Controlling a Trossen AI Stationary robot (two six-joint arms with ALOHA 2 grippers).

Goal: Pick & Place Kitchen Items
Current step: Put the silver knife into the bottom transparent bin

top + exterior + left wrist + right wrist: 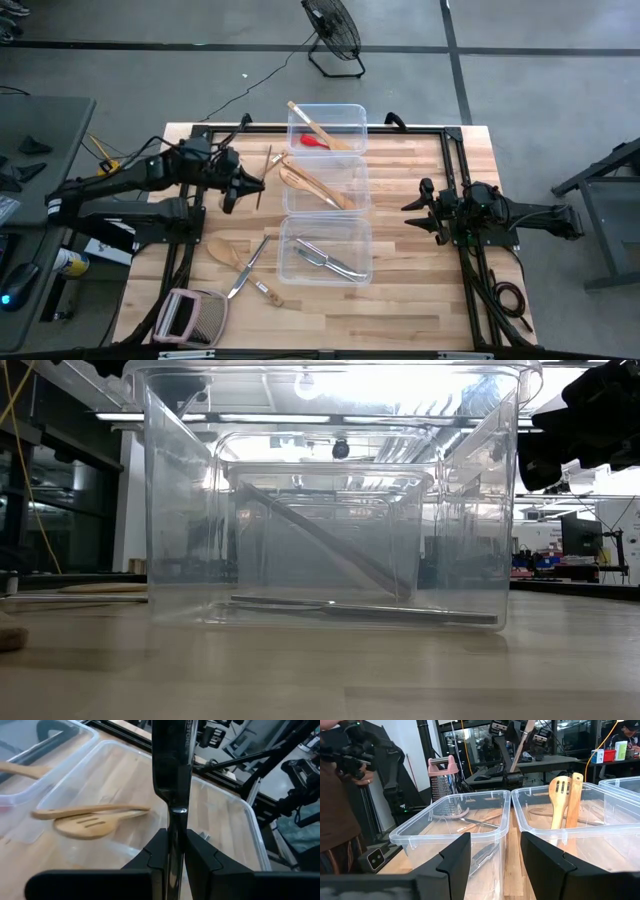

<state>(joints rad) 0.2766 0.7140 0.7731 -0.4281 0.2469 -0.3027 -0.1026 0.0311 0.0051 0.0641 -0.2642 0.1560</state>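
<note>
My left gripper is clamped on a slim dark utensil, carried upright over the middle tub's left rim. Next I should carry it to the near tub with the metal utensils and let go. My right gripper waits half-open, empty, near the bench's right edge.

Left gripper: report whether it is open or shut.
Shut. The left gripper clamps a dark-handled utensil between its fingers, beside the middle tub.
</note>
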